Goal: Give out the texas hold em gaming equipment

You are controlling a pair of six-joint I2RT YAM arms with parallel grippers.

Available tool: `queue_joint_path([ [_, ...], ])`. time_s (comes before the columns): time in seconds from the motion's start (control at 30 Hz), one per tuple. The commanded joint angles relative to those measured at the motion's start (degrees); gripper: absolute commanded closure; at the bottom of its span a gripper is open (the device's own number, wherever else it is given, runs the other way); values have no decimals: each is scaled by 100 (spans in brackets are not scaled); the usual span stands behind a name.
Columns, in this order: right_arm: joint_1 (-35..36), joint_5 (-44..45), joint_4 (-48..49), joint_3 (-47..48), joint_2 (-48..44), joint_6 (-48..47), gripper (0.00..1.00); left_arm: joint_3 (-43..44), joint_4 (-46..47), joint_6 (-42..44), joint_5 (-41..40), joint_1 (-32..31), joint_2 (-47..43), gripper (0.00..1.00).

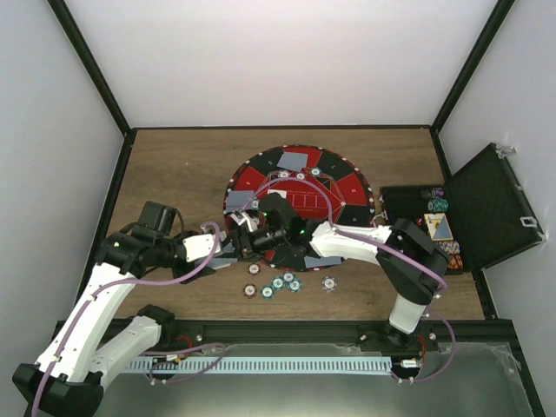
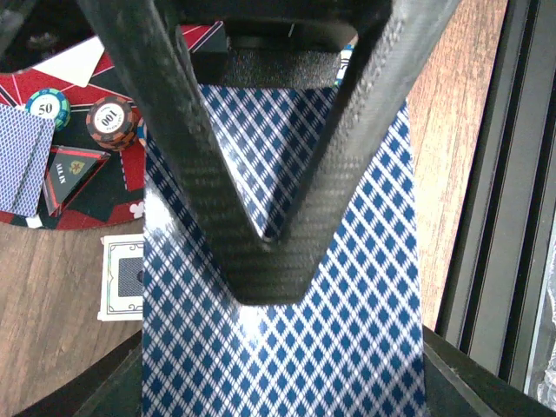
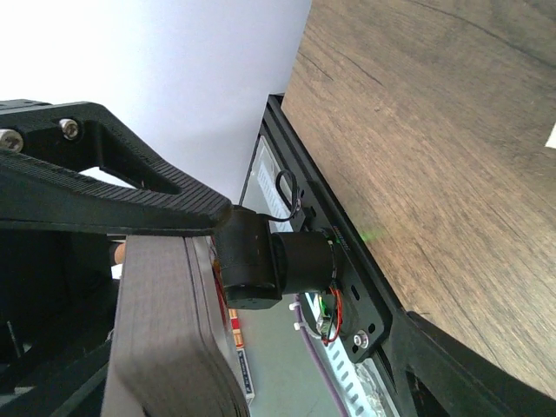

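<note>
Left fingers [image 2: 486,387]: clamped on the deck [image 2: 347,347], one at each long edge.
Right fingers [image 3: 130,204]: one lies on the deck's back; grip cannot be told.

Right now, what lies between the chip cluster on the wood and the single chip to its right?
Only bare wooden table separates the chip cluster from the single chip; the top external view shows it.

A robotics lab test cell: plain white wall panels [image 1: 261,61] in black metal framing [image 1: 91,65] enclose a brown wood-grain worktop [image 1: 182,165], with the white-and-black left arm [image 1: 95,304] and right arm [image 1: 356,243] bolted along its near edge.
</note>
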Motion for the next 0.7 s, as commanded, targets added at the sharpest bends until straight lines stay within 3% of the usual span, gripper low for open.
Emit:
queue_joint_path([
  [0.0, -168, 229, -474, -245, -137, -215, 32, 147, 76, 105, 235, 13, -51, 90],
  [0.43, -267, 295, -691, -226, -408, -257, 42, 160, 72, 89, 243, 13, -47, 90],
  [0.67, -106, 743, -1298, 93, -524, -504, 43, 134, 63, 83, 247, 17, -39, 90],
])
